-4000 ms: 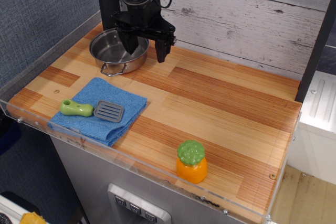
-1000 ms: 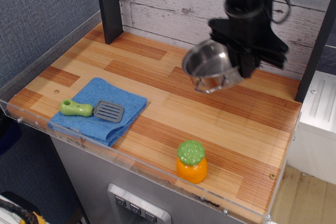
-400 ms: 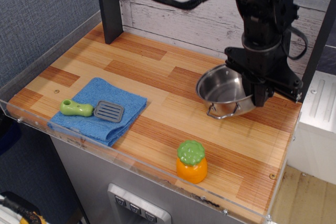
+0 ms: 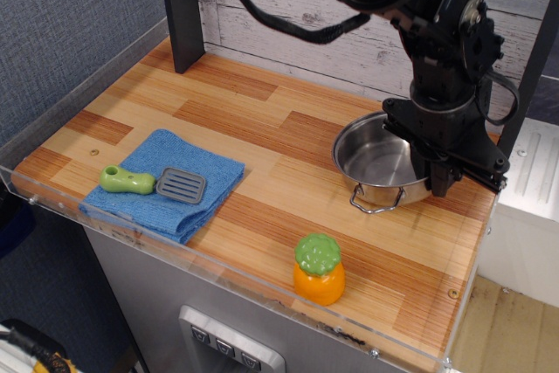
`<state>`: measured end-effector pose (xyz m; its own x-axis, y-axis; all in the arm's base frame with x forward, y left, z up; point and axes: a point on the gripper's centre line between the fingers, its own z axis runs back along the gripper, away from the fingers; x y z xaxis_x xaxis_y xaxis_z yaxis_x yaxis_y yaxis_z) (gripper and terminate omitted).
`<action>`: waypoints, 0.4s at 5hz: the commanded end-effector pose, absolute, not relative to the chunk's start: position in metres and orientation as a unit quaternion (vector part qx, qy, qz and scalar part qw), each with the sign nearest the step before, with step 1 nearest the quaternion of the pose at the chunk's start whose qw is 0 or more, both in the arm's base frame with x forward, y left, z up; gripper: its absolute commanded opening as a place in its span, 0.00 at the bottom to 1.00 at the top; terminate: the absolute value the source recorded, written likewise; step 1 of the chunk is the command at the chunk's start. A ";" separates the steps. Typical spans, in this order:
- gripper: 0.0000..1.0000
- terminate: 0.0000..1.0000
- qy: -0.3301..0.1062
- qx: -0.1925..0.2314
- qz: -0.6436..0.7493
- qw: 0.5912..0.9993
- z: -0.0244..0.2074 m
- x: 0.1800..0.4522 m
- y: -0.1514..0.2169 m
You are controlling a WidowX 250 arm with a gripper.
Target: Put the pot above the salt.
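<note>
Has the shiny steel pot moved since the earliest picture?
Yes. The shiny round steel pot has gone from beside the black post at the back left to the right side, now behind the orange salt shaker with green cap.

Pot point(image 4: 374, 162) now far-right, lower.

The shallow round stainless-steel pot point(image 4: 377, 163) is set on the wooden bench point(image 4: 262, 141) near the right edge, toward the back. The black robot gripper point(image 4: 434, 163) is placed at the pot's right rim. The small squat orange shaker with a green cap point(image 4: 319, 270) is stood near the front edge, in front of the pot and well apart from it. A folded blue cloth point(image 4: 166, 183) is laid by the front-left corner, and a green-handled grey slotted spatula point(image 4: 153, 183) is laid on it. A dark upright post point(image 4: 181, 8) is stood at the back-left corner.
</note>
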<state>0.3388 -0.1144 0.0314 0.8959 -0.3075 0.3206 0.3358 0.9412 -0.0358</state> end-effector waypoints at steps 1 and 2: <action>1.00 0.00 -0.149 -0.026 -0.125 0.981 0.031 0.327 -0.104; 1.00 0.00 -0.148 -0.018 -0.126 0.981 0.030 0.326 -0.102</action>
